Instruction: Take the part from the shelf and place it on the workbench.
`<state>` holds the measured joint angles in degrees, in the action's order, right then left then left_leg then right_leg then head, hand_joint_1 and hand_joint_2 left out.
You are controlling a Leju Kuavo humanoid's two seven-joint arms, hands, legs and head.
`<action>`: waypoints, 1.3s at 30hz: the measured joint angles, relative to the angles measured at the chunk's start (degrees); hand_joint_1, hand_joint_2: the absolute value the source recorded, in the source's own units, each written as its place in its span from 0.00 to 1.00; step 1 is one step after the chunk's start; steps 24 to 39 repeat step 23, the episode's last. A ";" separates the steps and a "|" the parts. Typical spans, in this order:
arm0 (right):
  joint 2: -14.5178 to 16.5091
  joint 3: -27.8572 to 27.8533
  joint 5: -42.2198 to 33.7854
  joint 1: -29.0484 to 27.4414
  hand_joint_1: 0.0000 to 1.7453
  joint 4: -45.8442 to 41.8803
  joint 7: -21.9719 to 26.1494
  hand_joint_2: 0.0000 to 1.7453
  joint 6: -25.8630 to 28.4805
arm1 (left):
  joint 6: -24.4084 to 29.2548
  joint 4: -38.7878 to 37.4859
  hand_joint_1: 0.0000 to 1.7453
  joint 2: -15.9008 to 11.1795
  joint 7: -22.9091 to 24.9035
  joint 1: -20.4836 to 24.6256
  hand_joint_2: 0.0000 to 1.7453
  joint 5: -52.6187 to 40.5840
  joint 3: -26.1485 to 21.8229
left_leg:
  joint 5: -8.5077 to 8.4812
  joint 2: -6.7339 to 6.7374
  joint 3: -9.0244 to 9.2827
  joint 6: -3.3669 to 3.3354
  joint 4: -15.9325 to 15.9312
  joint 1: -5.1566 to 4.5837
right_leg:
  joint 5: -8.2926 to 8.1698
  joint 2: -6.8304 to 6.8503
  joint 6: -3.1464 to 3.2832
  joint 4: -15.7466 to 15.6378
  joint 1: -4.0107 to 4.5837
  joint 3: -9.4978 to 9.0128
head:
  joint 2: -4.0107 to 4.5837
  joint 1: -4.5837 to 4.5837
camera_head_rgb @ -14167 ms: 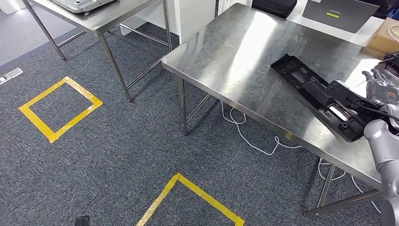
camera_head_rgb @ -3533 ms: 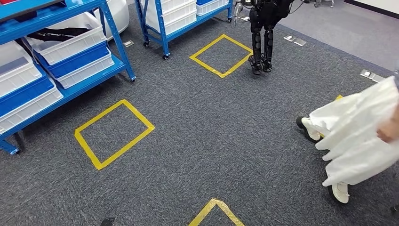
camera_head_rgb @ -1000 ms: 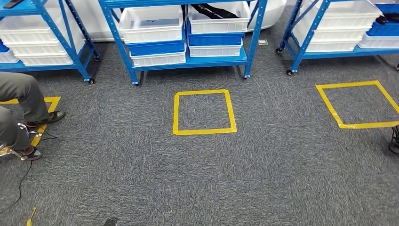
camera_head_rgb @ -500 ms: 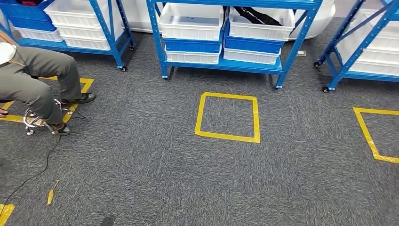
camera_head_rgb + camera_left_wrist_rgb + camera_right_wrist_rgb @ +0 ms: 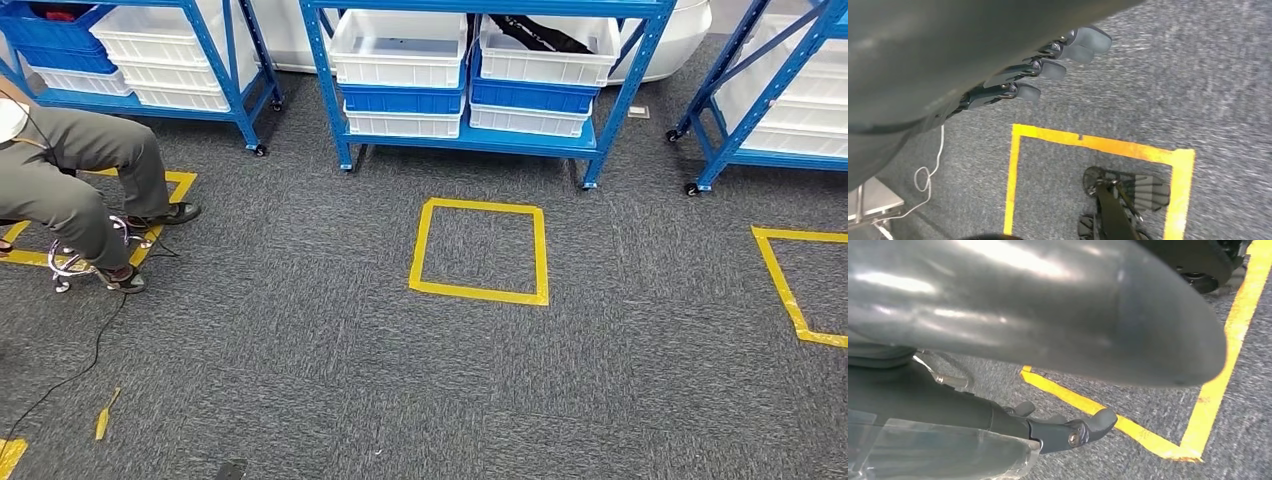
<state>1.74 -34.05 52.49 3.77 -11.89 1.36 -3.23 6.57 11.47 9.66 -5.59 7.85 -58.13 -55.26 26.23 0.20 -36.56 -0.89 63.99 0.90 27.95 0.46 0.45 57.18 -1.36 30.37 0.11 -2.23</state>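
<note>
A long black part [image 5: 540,33] is lying slantwise in a white bin [image 5: 545,52] on the middle blue shelf [image 5: 470,140], at the far side of the grey carpet [image 5: 330,360]; it looks thin, dark and strap-like, with small pale markings too fine to read. That white bin is sitting beside 1 other white bin [image 5: 400,45] on the same level, and each of the 2 is resting on a blue bin and a lower white bin beneath it. 3 shelf units are showing across the back: the middle shelf, 1 at the left [image 5: 215,60] and 1 at the right [image 5: 760,95].

3 yellow tape squares are lying on the carpet in the head view: 1 [image 5: 480,250] right in front of the middle shelf, 1 [image 5: 795,285] cut by the right edge, 1 under the seated person at the left. A seated person [image 5: 75,190] in grey trousers is sitting at the left.

The left hand [image 5: 1048,65] is hanging over the carpet with its dark fingers [image 5: 1025,92] apart and holding nothing. The right hand [image 5: 1058,430] is also hanging low above yellow tape, fingers loosely apart and holding nothing.
</note>
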 joint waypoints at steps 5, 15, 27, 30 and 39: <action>0.17 -0.04 0.15 0.08 0.00 -0.01 -0.07 0.00 -0.02 | 0.08 0.01 0.00 0.07 -0.50 0.15 0.00 -0.17 -0.01 | -1.11 0.10 2.83 -1.46 -5.90 -0.70 | 0.44 0.45 -1.27 -0.78 0.45 -0.53 | 0.00 0.02; -0.14 -0.47 0.40 -0.21 0.00 -0.02 -0.60 0.00 0.06 | -1.09 0.01 0.00 1.20 -0.92 0.72 0.00 -0.53 -0.02 | -0.78 -1.70 5.53 -1.80 -7.98 -1.17 | 0.15 -0.15 -2.16 3.85 0.63 3.66 | 0.00 0.43; 0.11 -1.05 0.41 -0.17 0.00 0.00 -0.71 0.00 0.05 | -1.10 0.11 0.00 1.23 -0.92 1.05 0.00 -0.48 -0.02 | 2.51 -1.10 4.98 0.18 -3.94 -1.12 | -0.88 -0.53 0.72 -1.51 0.25 -0.39 | 0.00 -0.02; 0.11 -1.05 0.41 -0.17 0.00 0.00 -0.71 0.00 0.05 | -1.10 0.11 0.00 1.23 -0.92 1.05 0.00 -0.48 -0.02 | 2.51 -1.10 4.98 0.18 -3.94 -1.12 | -0.88 -0.53 0.72 -1.51 0.25 -0.39 | 0.00 -0.02; 0.11 -1.05 0.41 -0.17 0.00 0.00 -0.71 0.00 0.05 | -1.10 0.11 0.00 1.23 -0.92 1.05 0.00 -0.48 -0.02 | 2.51 -1.10 4.98 0.18 -3.94 -1.12 | -0.88 -0.53 0.72 -1.51 0.25 -0.39 | 0.00 -0.02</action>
